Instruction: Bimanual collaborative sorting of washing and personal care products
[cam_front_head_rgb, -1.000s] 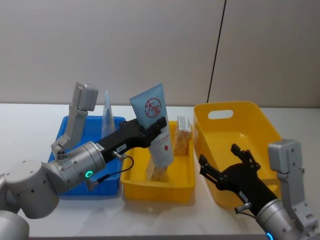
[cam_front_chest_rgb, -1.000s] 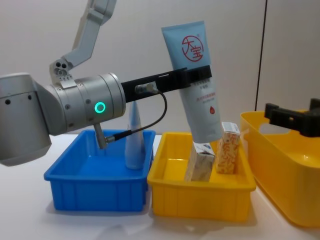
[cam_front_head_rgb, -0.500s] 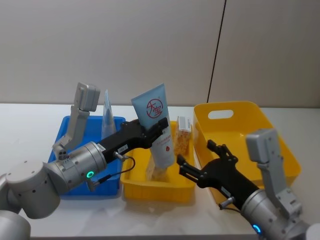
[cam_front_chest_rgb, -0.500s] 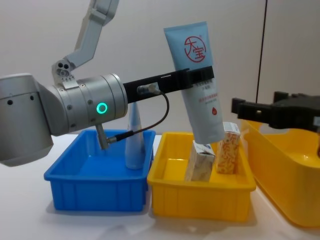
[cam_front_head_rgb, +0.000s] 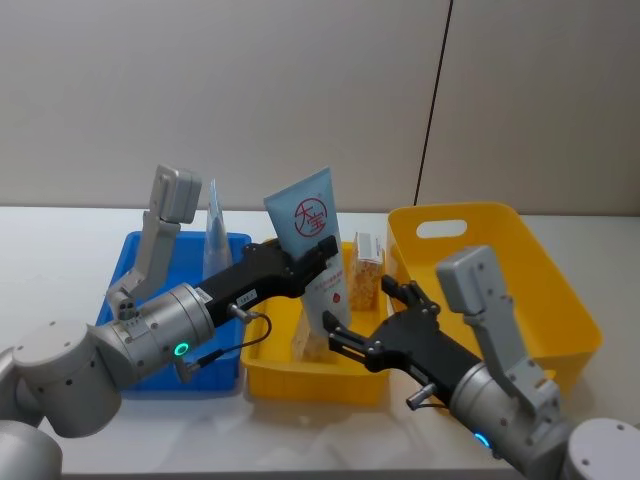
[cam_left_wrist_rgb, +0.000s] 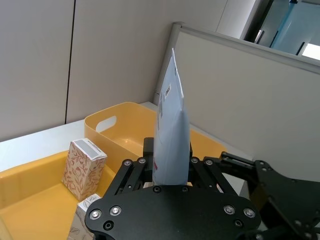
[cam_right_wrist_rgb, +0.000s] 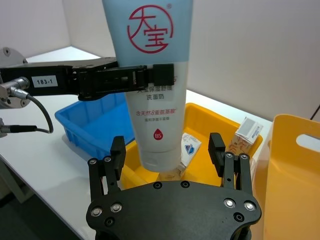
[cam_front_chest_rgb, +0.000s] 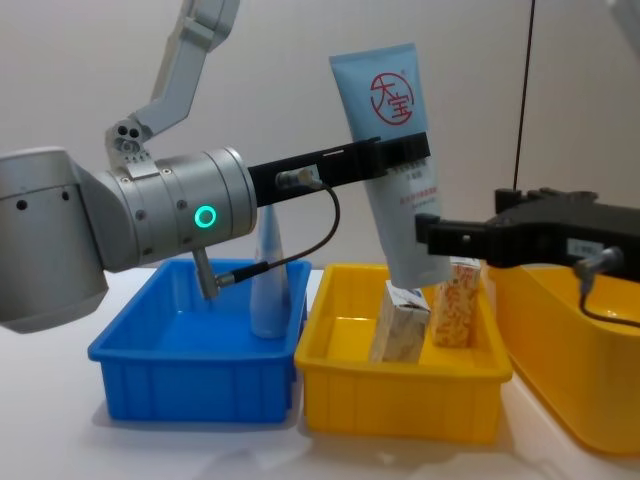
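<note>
My left gripper (cam_front_head_rgb: 322, 255) is shut on a tall pale blue tube (cam_front_head_rgb: 310, 235) with a red round logo, holding it tilted above the small yellow bin (cam_front_head_rgb: 315, 385). The tube's cap end (cam_right_wrist_rgb: 159, 150) hangs just beyond the spread fingers of my open right gripper (cam_front_head_rgb: 365, 315), which reaches in from the right. Below it, a whitish-blue carton (cam_front_chest_rgb: 402, 322) and an orange-patterned carton (cam_front_chest_rgb: 455, 300) stand in the small yellow bin. A second pale tube (cam_front_chest_rgb: 267, 280) stands upright in the blue bin (cam_front_chest_rgb: 190, 385).
A large yellow bin (cam_front_head_rgb: 500, 245) with a handle slot stands to the right of the small one, behind my right arm. The three bins sit side by side on a white table (cam_front_head_rgb: 60, 240), with a grey wall behind.
My right gripper has swung left from over the large yellow bin toward the tube's lower end, still open. The left gripper and the tube have barely moved.
</note>
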